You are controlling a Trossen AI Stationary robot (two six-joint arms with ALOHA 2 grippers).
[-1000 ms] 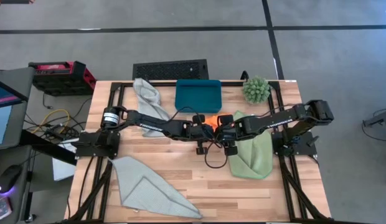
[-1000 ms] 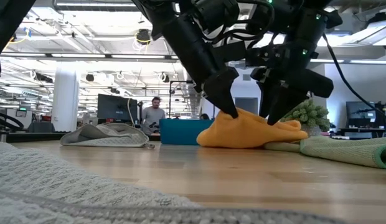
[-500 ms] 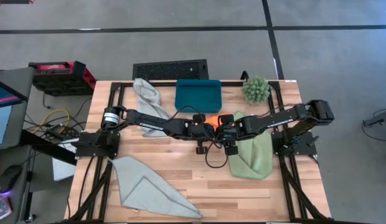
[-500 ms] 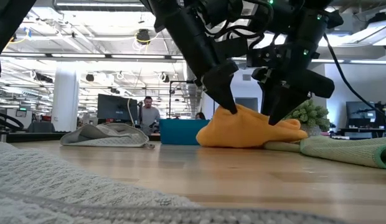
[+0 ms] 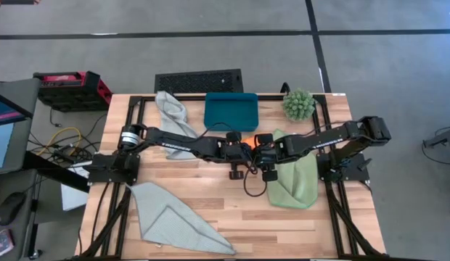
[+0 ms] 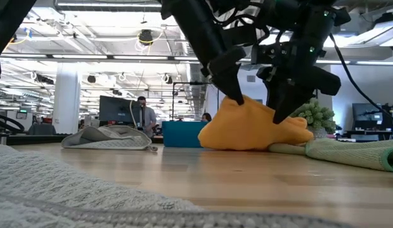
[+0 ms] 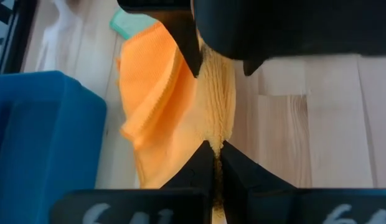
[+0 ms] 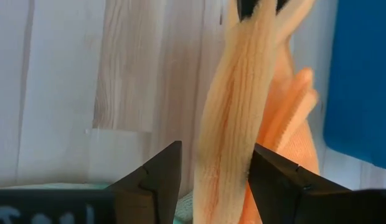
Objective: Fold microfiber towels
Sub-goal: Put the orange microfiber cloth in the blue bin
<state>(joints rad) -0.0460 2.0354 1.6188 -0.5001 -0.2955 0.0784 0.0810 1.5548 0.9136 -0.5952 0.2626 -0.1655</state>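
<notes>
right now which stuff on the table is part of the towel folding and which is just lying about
Part of the job:
- soft orange microfiber towel, pinched by left gripper
- light green microfiber towel
- pale grey-blue towel at the front
- crumpled pale grey-blue towel at the back

Just lying about:
- teal plastic tray
- spiky green ball-shaped plant

The middle of the table [image 5: 210, 210] is occupied by both arms, whose grippers meet over the orange towel [image 6: 250, 130]. Directly beyond it, passage is blocked by the teal tray [image 5: 231, 110]. The right side is covered by the light green towel [image 5: 294, 181], with the spiky plant [image 5: 298, 104] at the far right corner. Grey towels lie far left [image 5: 170, 110] and near left [image 5: 174, 221]. Bare wood is left along the near edge at centre.
</notes>
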